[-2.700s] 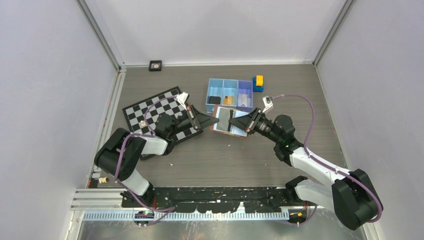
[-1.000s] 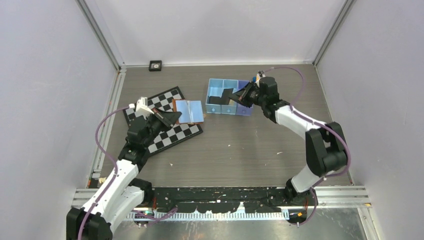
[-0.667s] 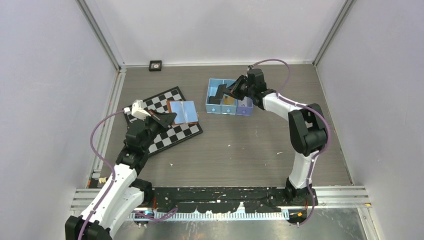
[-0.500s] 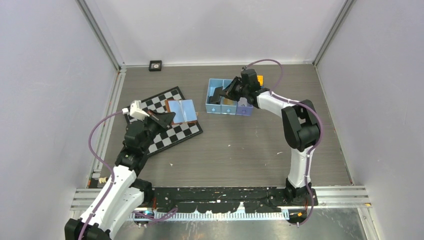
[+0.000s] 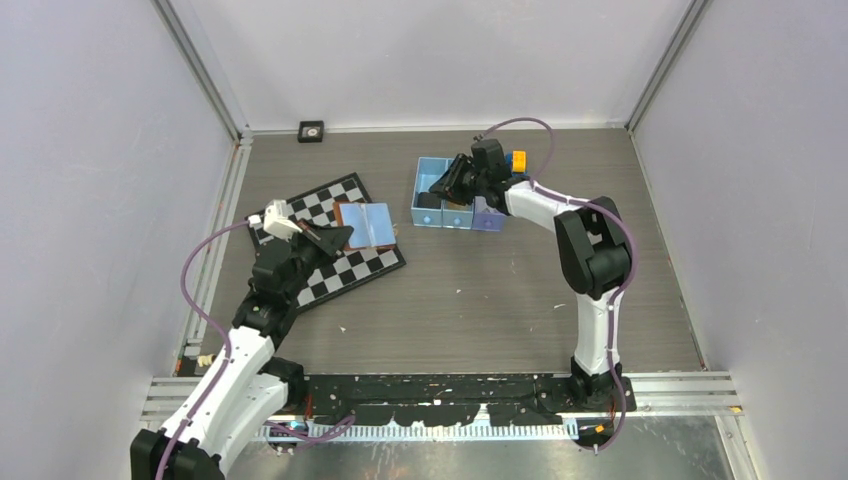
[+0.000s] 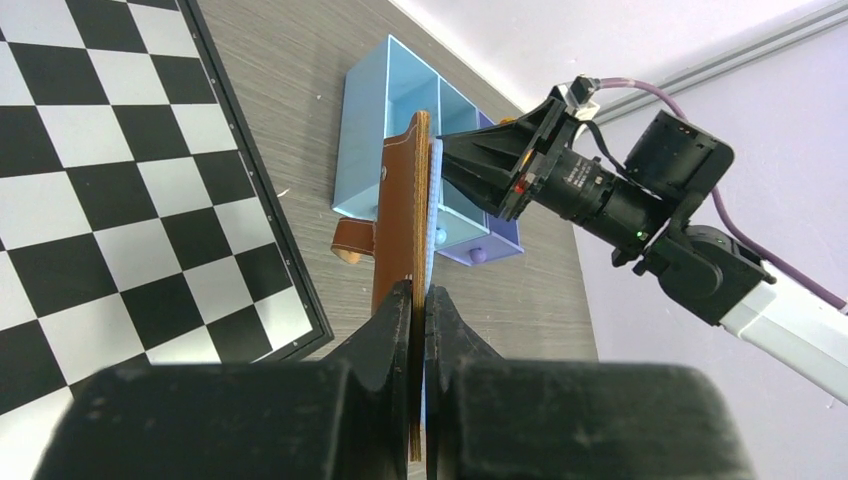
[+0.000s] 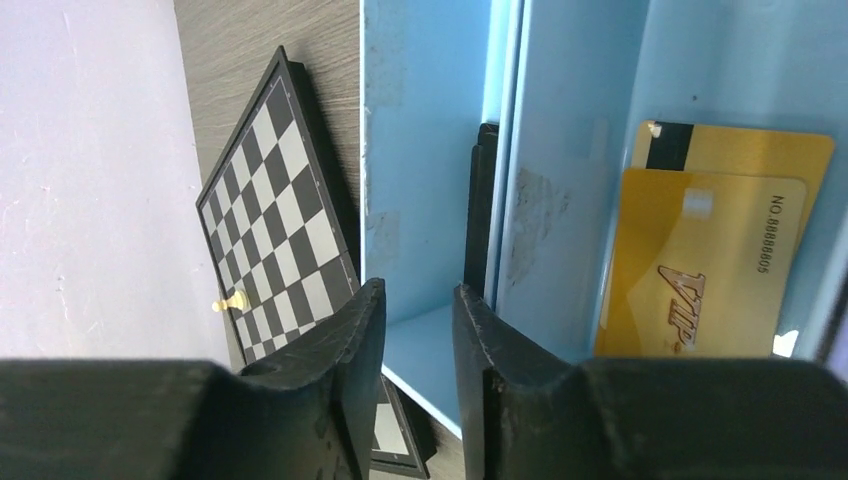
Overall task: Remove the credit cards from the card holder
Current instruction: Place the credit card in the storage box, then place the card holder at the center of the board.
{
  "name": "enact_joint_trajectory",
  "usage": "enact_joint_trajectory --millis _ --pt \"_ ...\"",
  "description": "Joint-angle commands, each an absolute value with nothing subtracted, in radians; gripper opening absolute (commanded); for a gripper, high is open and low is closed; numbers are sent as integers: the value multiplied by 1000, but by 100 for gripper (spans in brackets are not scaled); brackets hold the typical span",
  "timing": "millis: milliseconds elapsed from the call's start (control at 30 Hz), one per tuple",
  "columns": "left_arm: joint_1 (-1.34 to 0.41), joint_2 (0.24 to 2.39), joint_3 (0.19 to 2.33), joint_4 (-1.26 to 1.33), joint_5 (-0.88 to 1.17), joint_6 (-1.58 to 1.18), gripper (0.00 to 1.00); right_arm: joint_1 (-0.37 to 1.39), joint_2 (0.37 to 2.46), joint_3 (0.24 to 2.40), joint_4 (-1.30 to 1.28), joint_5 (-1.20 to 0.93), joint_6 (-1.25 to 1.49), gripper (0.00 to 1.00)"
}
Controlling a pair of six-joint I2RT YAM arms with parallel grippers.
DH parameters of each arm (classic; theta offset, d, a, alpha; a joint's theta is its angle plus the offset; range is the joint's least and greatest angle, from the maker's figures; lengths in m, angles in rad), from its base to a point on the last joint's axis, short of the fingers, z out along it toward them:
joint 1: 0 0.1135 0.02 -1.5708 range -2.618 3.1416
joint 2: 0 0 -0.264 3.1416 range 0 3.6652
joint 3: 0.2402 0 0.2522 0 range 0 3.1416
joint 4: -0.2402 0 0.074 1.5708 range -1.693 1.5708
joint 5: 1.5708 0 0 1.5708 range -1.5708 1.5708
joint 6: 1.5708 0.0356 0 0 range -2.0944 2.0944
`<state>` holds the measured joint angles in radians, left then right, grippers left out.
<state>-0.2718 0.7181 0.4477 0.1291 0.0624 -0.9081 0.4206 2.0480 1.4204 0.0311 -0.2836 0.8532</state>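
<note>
Card holder point(image 5: 368, 224) hangs spread open left of the tray point(image 5: 445, 160), above the chessboard point(image 5: 320, 200), its edge clamped tight in the left gripper point(image 6: 419, 295). The table point(image 5: 460, 300) is grey wood-grain and the walls are pale. The right wrist view shows gold cards point(image 7: 700, 270) lying in the tray's middle bay and a dark card point(image 7: 482, 210) lying flat in its left bay. The right gripper point(image 7: 418, 300) hovers above that left bay, jaws slightly parted, holding nothing. A block point(image 5: 518, 160) sits at the tray's far right corner.

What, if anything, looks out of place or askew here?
The chessboard lies skewed on the table, one lone pawn on it.
</note>
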Motion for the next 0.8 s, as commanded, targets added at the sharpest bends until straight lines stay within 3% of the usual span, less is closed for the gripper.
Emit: enact_joint_trajectory --millis 0,133,233,500,667,767 --pt "-269 724 447 194 93 -909 0 417 1909 1400 16 -236 816 40" --pt "-269 737 444 216 121 -921 0 417 1784 1302 19 -201 815 61" --pt "-269 750 435 245 150 -944 0 419 1674 1198 29 -193 825 65" --pt "-270 885 416 410 306 -1058 0 438 1348 861 77 -190 856 66" --pt "-298 971 452 390 318 -988 0 449 1208 672 176 -145 861 61" --pt "-378 999 513 244 253 -851 0 450 1201 657 196 -168 879 58"
